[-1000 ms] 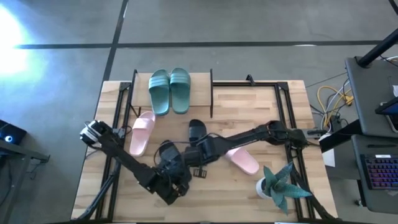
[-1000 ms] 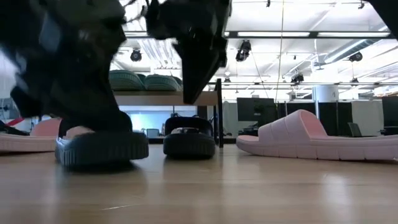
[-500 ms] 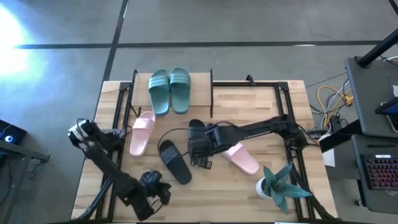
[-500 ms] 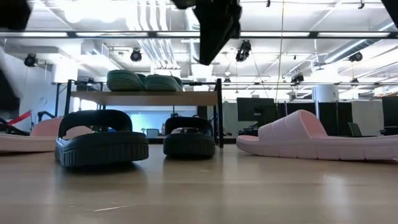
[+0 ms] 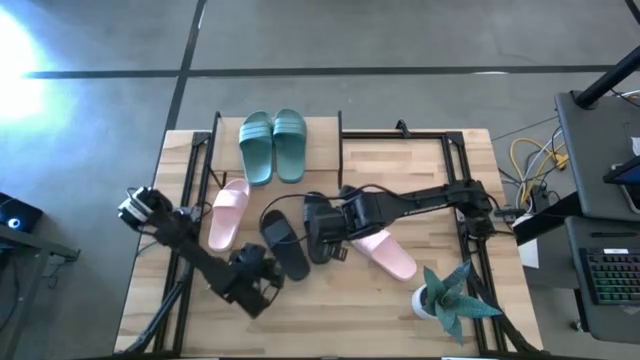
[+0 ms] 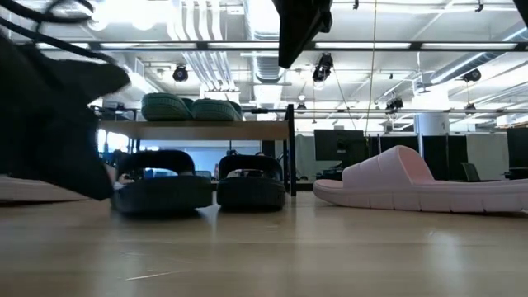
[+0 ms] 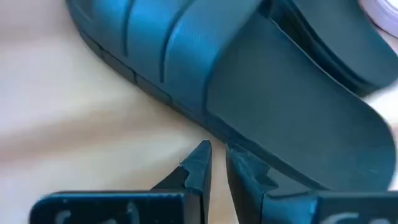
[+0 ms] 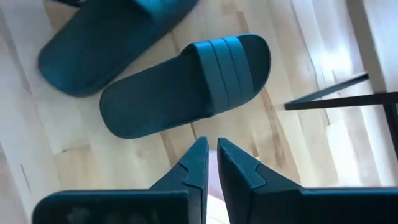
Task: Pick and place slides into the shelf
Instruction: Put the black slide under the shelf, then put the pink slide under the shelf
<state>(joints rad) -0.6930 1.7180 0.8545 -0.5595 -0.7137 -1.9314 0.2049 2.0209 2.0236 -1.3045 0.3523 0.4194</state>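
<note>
While both arms reach over the middle of the bench [image 5: 400, 160], neither tool has hold of anything. The left tool [image 7: 217, 163] sits low at the near side of a black slide [image 5: 285, 245]; its two fingers are nearly closed, with only a narrow gap between the tips, and the tips stand just beside the sole edge of that slide. Whether they touch it cannot be told from the left wrist view. The right tool [image 8: 211, 155] hangs above the second black slide [image 5: 316, 226], fingers likewise almost together and gripping nothing.

The two black slides lie close beside each other near the bench centre, in front of the shelf [image 5: 320, 150]. In the low view both stand flat on the bench, straps up, below the level of the shelf board.

The green pair [image 5: 272, 145] rests side by side on the top board of the shelf, near its middle.

One pale pink slide [image 5: 228, 212] lies on the bench at the shelf's left post. The other pale pink slide [image 5: 390, 256] lies to the right of the black pair, partly under the right arm.

A green spiky potted plant [image 5: 445, 298] stands at the near right corner of the bench.
</note>
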